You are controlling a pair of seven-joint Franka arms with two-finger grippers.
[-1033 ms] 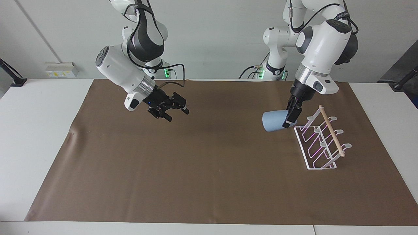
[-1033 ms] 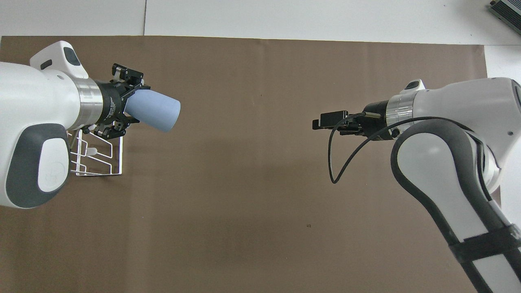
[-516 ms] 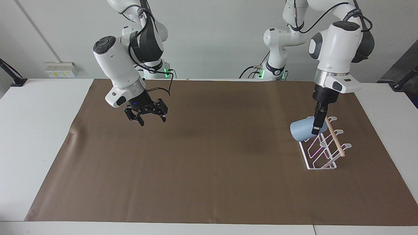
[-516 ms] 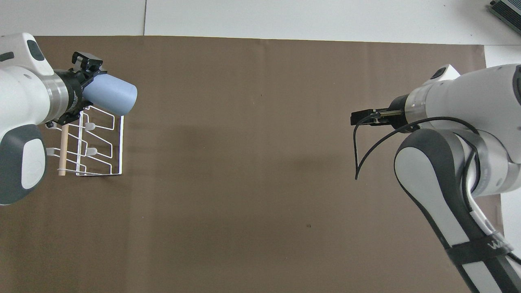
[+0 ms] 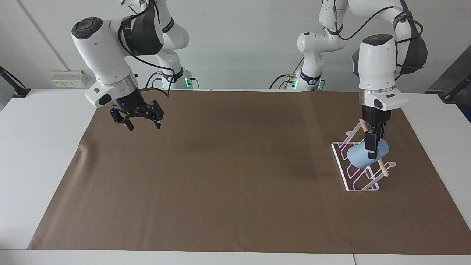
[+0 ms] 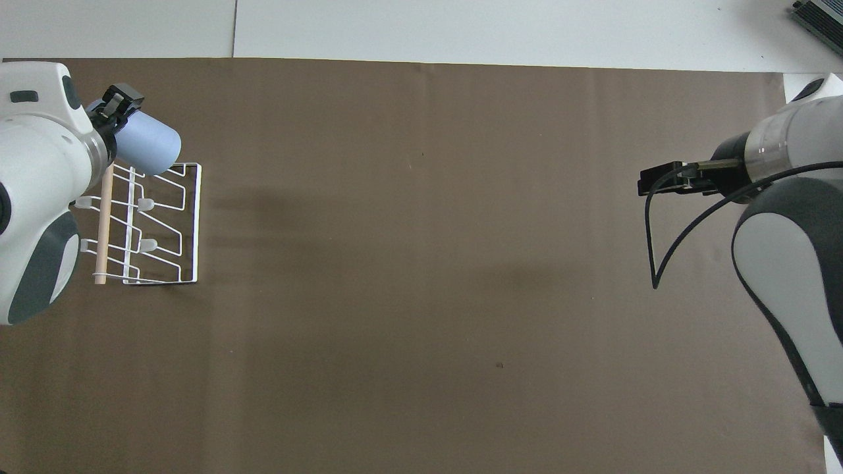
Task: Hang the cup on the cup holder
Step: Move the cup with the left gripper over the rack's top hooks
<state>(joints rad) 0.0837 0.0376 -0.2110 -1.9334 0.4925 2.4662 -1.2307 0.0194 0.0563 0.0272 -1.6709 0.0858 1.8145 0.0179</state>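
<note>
- Pale-blue and matte, the cup [image 5: 368,155] in the facing view hangs tipped on its side in the left gripper [image 5: 371,146], whose fingers are held wide apart around its body; a second ago the same cup was held out beside the rack, toward the middle of the table, and it has since been swung in over the wires.
- Directly beneath that pincer stands the cup holder [image 5: 354,189], its wooden rod [image 5: 382,168] showing just under the cup; whether cup and wire already touch cannot be told from here.
- The right gripper [image 5: 137,118], fingers spread and holding nothing, has drawn back and up toward its own end of the brown mat [image 5: 220,184], where it waits over bare mat.
- Seen from overhead, the cup [image 6: 146,145] juts from the left gripper [image 6: 118,108] over the rack's end farthest from the robots, the cup holder [image 6: 196,224] stretching back from the pincer toward the robots.
- At the other end of the table the right gripper [image 6: 658,179] has pulled well out of the working area.
- Read together, the carry looks finished and the placing is at hand: the likely next need is to lower and settle the cup onto a slanted loop before letting go.
</note>
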